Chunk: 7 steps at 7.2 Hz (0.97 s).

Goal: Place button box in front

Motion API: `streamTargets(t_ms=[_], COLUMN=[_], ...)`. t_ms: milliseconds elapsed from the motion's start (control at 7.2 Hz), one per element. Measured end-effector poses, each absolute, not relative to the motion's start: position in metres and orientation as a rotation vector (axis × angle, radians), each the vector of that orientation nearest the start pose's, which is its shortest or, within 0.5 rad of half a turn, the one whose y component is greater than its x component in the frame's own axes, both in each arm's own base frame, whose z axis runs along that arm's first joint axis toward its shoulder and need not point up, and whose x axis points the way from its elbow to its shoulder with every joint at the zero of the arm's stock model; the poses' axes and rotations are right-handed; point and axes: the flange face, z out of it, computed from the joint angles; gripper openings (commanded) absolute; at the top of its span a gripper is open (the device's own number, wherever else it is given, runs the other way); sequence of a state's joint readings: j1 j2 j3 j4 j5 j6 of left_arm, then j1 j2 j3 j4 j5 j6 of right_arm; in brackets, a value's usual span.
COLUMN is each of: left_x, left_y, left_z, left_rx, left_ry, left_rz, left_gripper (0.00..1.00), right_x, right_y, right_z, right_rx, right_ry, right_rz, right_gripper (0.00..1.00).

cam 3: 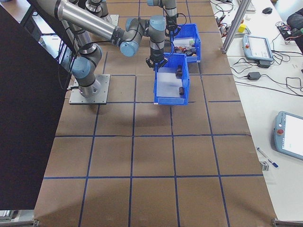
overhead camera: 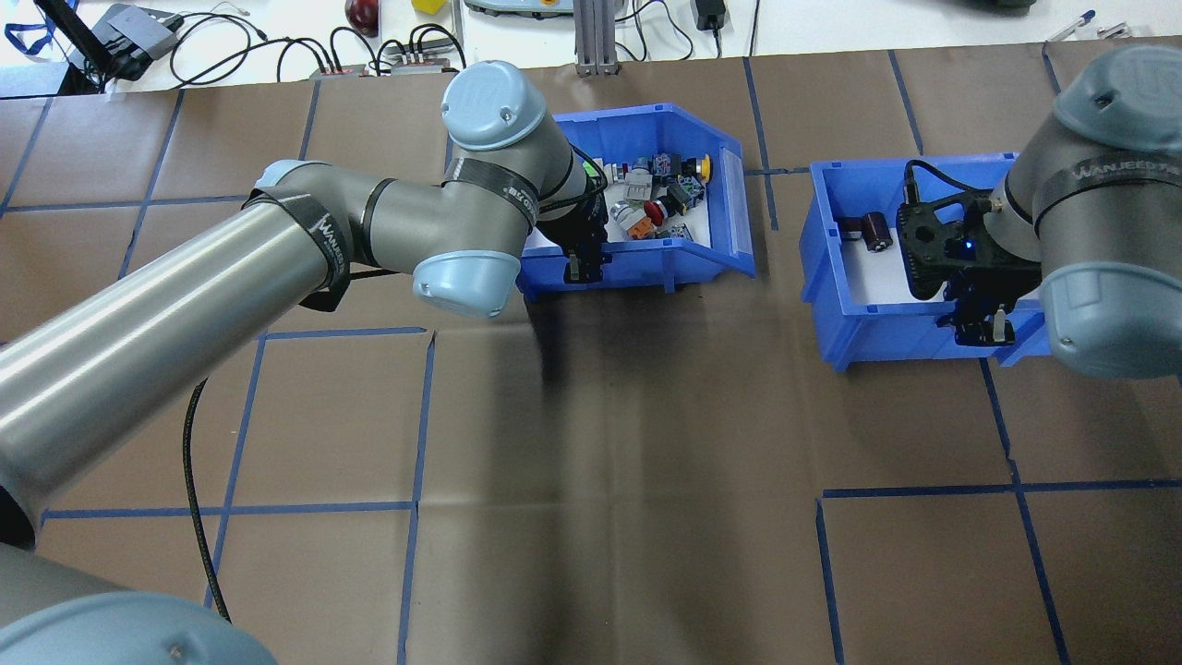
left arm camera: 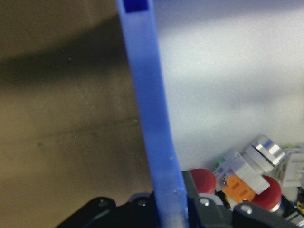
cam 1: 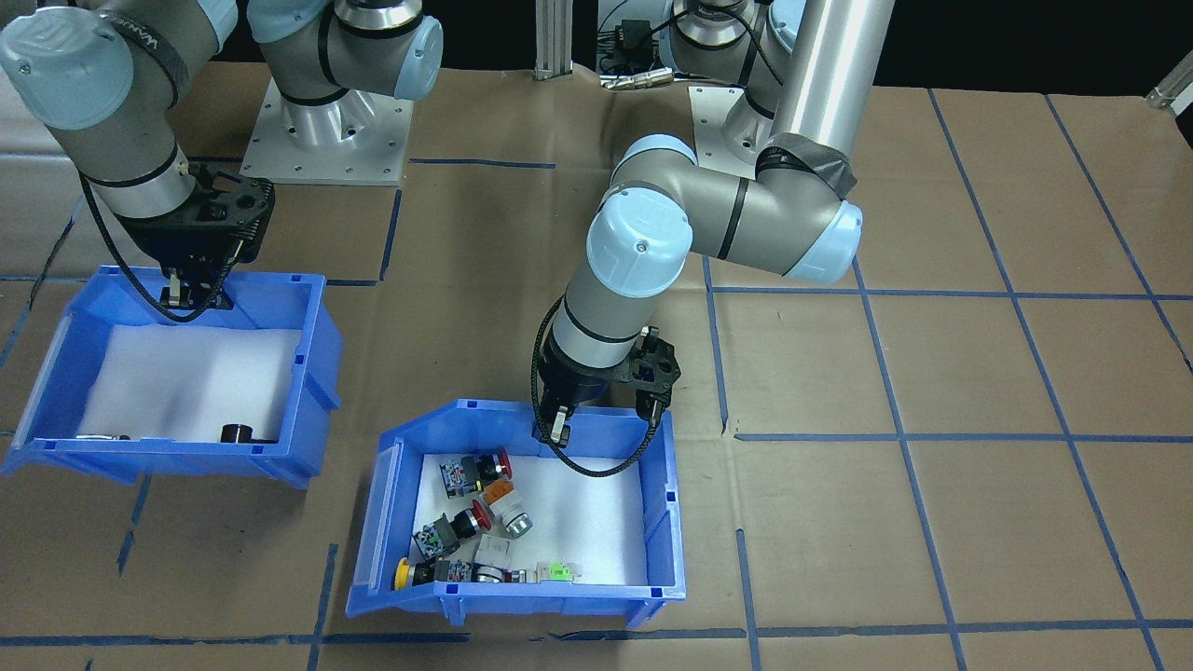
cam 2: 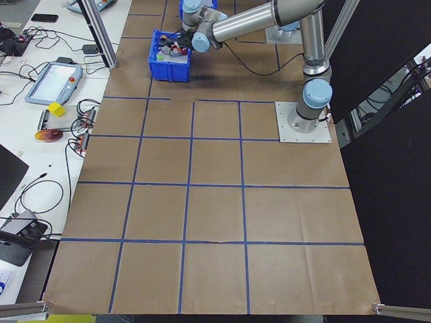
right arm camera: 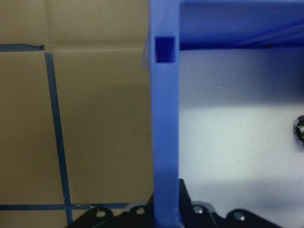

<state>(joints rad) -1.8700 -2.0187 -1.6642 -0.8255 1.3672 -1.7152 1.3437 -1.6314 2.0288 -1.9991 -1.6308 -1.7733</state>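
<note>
I see my left gripper [cam 1: 556, 431] clenched on the button box's [cam 1: 522, 508] rear wall, while my right gripper [cam 1: 194, 291] pinches the other blue bin's [cam 1: 177, 368] back rim.

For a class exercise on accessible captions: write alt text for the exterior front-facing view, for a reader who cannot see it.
Two robot arms each grip the back wall of a blue bin on a brown paper table. The left gripper holds the button box, which has red, yellow and green push-buttons inside; the right gripper holds the other bin, which is nearly bare.
</note>
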Motion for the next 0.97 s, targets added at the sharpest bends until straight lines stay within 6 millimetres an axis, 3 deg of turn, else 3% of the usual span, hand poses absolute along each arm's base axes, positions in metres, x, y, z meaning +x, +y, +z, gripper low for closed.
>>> streamTargets(t_ms=[694, 972], left_x=[-0.335, -0.334], left_y=[-0.568, -0.573], left_z=[0.269, 0.272], left_rx=[-2.140, -2.147], left_ry=[2.656, 2.640], left_rz=[0.061, 0.019], left_gripper=[0.02, 0.62], right_x=[0.032, 0.037], right_y=[-0.423, -0.407], right_z=[0.339, 0.337], right_rx=[-2.238, -2.240], right_ry=[2.294, 2.295], right_rz=[0.064, 0.061], right_gripper=[0.05, 0.05])
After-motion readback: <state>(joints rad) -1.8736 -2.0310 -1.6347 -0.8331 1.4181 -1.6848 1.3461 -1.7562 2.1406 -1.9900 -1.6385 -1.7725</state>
